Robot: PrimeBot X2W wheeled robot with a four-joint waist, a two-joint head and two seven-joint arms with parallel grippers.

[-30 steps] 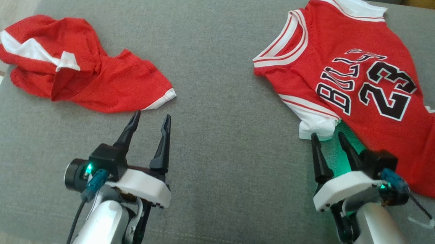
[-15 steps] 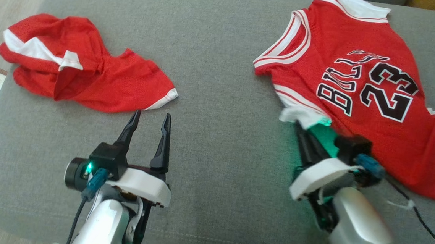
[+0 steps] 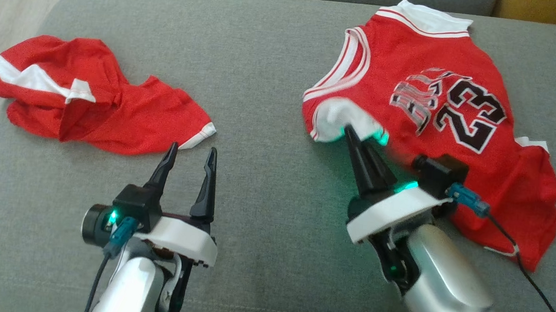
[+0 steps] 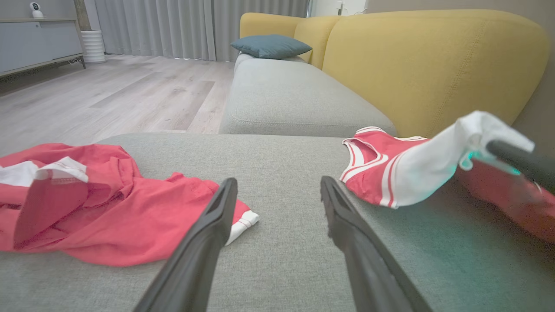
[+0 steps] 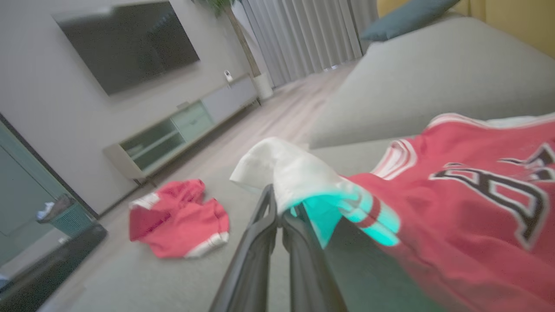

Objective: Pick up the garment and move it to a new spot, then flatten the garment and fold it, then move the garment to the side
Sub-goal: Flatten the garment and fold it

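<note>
Pinches the white sleeve of the jersey (image 3: 507, 167) in the right gripper (image 3: 349, 131), fingers pressed together on the cloth. Holds that corner raised off the cushion (image 3: 274, 67) (rest of the jersey flat at the right, number up). Holds the left gripper (image 3: 193, 148) spread and empty, tips near the crumpled shorts (image 3: 114, 115) at the left.

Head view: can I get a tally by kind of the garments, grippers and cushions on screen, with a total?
Red garments: 2, the jersey marked 23 and the crumpled garment
Grippers: 2, the left gripper open, the right gripper shut on the jersey's white trim
Grey cushion: 1
Total: 5
</note>
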